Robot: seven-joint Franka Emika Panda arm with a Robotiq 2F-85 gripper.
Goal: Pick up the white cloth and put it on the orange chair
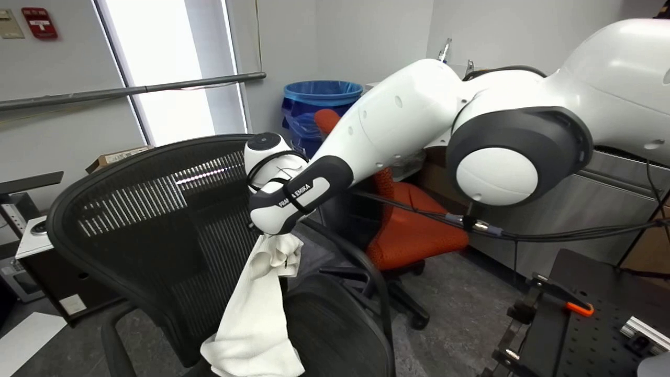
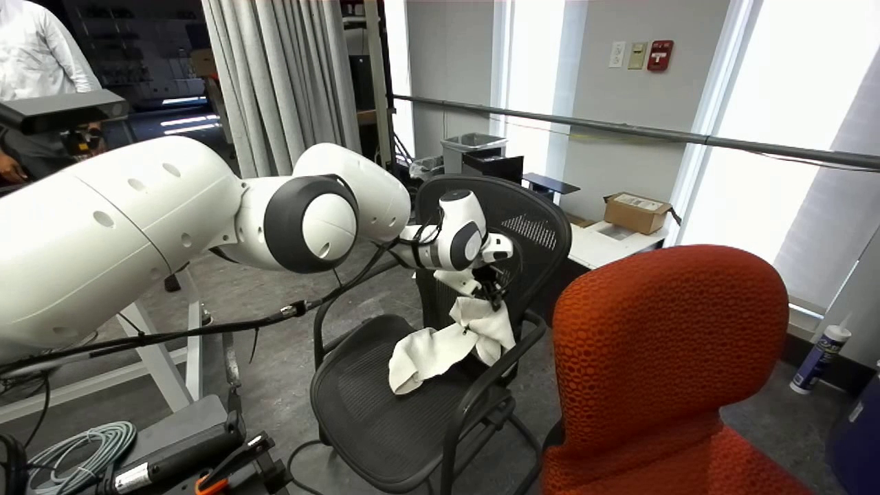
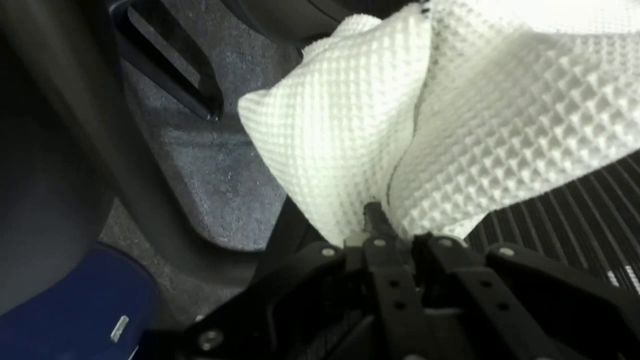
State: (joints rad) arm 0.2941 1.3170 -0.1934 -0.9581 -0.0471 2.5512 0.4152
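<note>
White cloth (image 2: 443, 349) pinched near one end; carrying it to the orange chair (image 2: 667, 337) is yet to come.
On the left in an exterior view, the black mesh chair (image 2: 375, 419) has the low part of the cloth over its seat; it seems to rest there, but I cannot be sure. Next, the end effector (image 2: 495, 295) has hold of a bunched bit up top: its fingers (image 3: 377, 220) look almost together in the wrist view, with cloth nipped between them. More to the right is the black chair's armrest (image 2: 500, 368), then, apart from the cloth, the orange chair. I think the grab is done and the lift is the step now. The next move should go up high, so the cloth clears the armrest, then across, and down onto the orange chair before letting go.
</note>
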